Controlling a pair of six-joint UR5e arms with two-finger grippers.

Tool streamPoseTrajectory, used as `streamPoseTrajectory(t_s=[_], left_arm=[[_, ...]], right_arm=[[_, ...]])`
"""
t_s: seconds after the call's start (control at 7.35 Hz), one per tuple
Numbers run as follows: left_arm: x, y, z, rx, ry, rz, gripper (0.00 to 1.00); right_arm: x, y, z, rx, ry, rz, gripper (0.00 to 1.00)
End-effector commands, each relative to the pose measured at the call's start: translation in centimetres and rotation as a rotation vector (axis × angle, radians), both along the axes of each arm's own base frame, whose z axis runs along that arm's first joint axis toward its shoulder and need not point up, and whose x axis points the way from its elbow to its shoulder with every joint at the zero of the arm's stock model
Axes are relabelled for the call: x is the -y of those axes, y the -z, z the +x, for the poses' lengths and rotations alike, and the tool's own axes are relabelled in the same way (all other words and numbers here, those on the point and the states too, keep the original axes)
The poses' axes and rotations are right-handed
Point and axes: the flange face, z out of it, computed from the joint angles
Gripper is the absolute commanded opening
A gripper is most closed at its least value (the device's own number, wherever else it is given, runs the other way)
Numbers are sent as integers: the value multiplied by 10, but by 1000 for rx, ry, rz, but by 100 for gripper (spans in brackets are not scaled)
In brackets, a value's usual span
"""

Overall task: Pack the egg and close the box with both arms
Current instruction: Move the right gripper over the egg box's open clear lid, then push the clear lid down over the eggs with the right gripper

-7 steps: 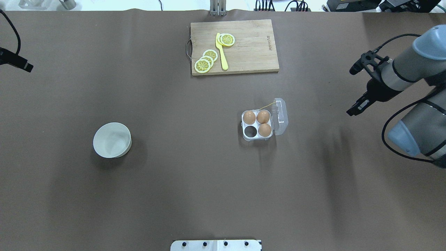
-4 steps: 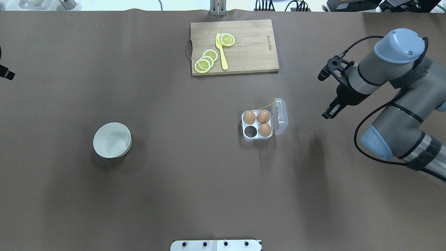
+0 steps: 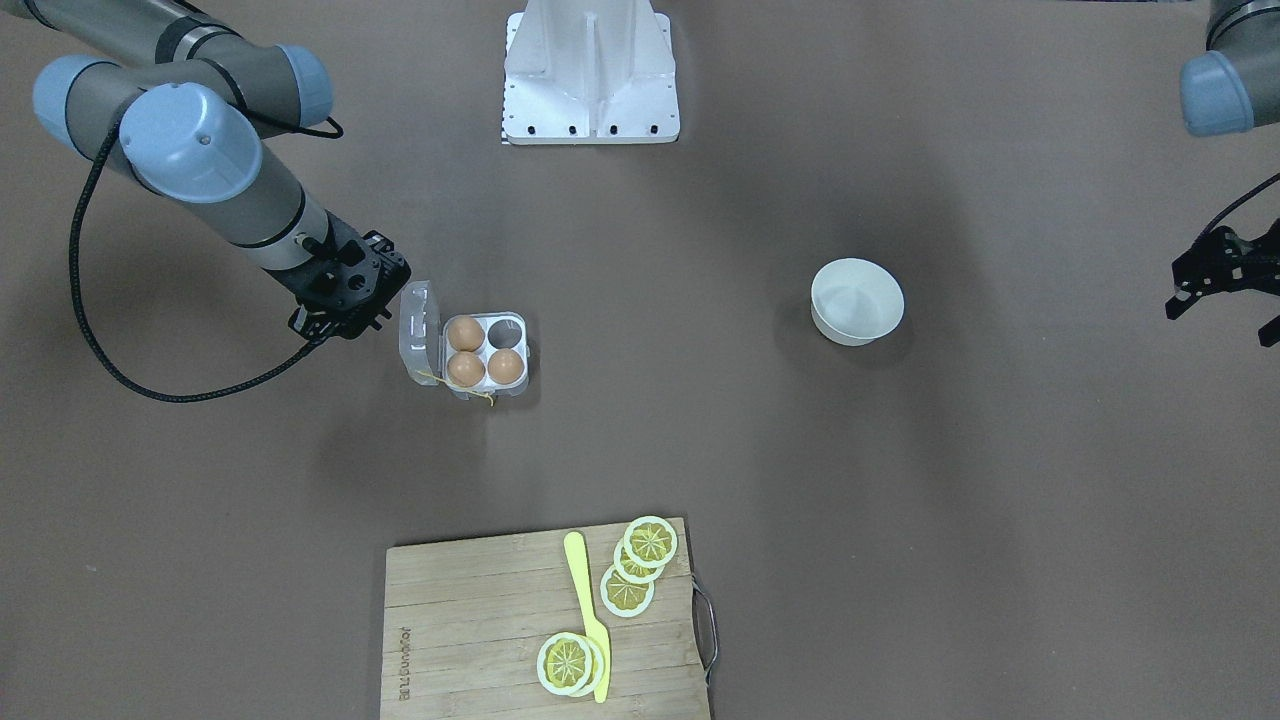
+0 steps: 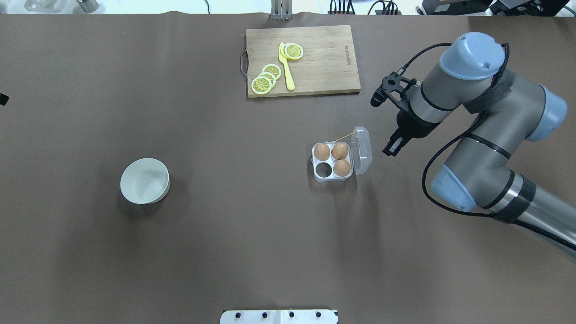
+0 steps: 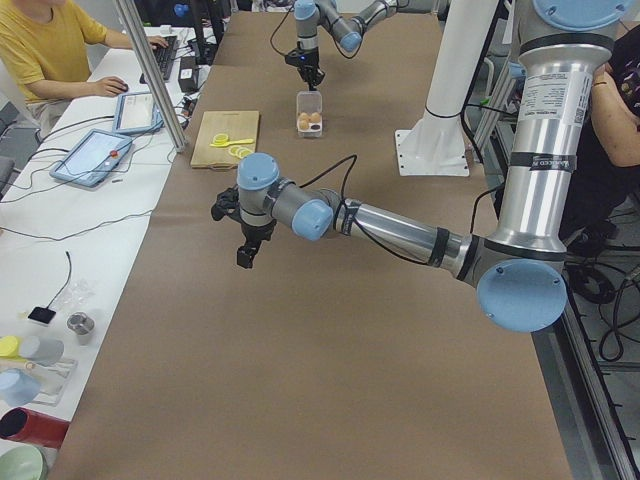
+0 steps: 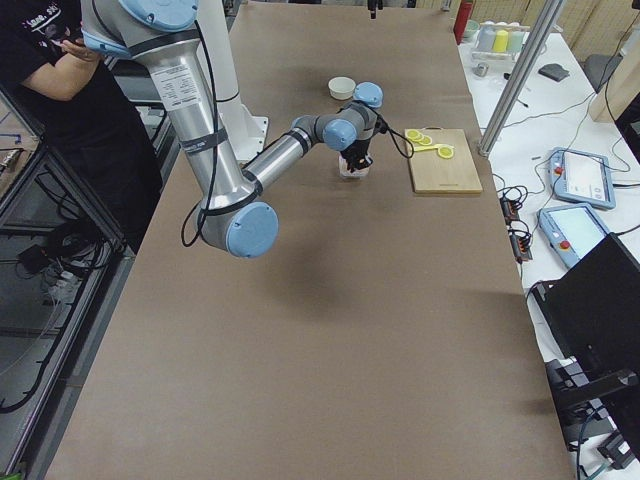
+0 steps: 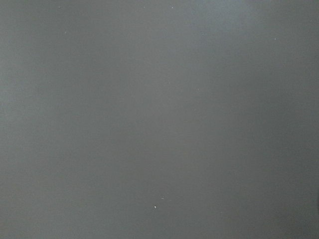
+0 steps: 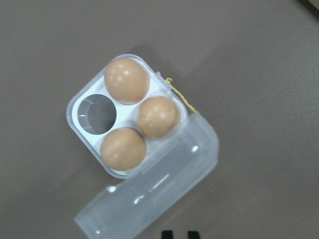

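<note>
The clear egg box (image 4: 318, 176) stands mid-table with its hinged lid (image 4: 362, 150) open to the right and a yellow string (image 4: 344, 136) at the back. Three tan eggs (image 4: 321, 151) (image 4: 339, 150) (image 4: 342, 167) fill three cells; the front-left cell (image 4: 322, 169) is empty. The right wrist view shows the same eggs (image 8: 126, 79) and lid (image 8: 159, 194). My right gripper (image 4: 390, 148) is shut and empty, just right of the lid and apart from it. My left gripper (image 3: 1225, 285) hangs far off at the table's left edge, fingers apart, empty.
A round white bowl (image 4: 145, 181) stands at the left and looks empty. A wooden cutting board (image 4: 324, 67) with lemon slices (image 4: 265, 80) and a yellow knife (image 4: 286, 67) lies at the back. The white robot base (image 3: 590, 70) is on the near side.
My right arm has swung left, bringing its gripper close to the open lid. My left gripper has drawn back almost out of the overhead view's left edge. Box and eggs have not moved.
</note>
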Motion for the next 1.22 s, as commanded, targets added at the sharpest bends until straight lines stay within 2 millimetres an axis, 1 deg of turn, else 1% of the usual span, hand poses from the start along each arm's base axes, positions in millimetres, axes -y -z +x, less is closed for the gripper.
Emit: streamPoseTrajectory(t_s=[0.0, 0.14, 0.27, 0.41, 0.54, 0.68, 0.82, 0.95, 1.09], left_arm=[[-3, -2, -1, -14, -6, -8, 98], [-4, -3, -1, -13, -6, -9, 98], [-4, -3, -1, -13, -6, -9, 98], [-4, -3, -1, -13, -7, -8, 98], [-4, -5, -1, -12, -7, -11, 98], [-5, -7, -7, -12, 3, -17, 98], [-5, -8, -7, -10, -3, -12, 98], [-6, -9, -10, -8, -3, -9, 98], [-8, -14, -14, -5, 3, -19, 98]], right_arm=[[-9, 19, -19, 14, 24, 17, 23], [-14, 25, -29, 10, 18, 15, 25], [-18, 37, -40, 7, 2, 24, 26], [-19, 40, -40, 11, 0, 22, 42], [-20, 37, -39, 9, 2, 21, 89], [-12, 36, -29, 10, -13, 16, 100], [6, 34, -6, 14, -41, -12, 100], [28, 26, 27, 7, -83, -62, 100], [49, 4, 67, -13, -151, -88, 100]])
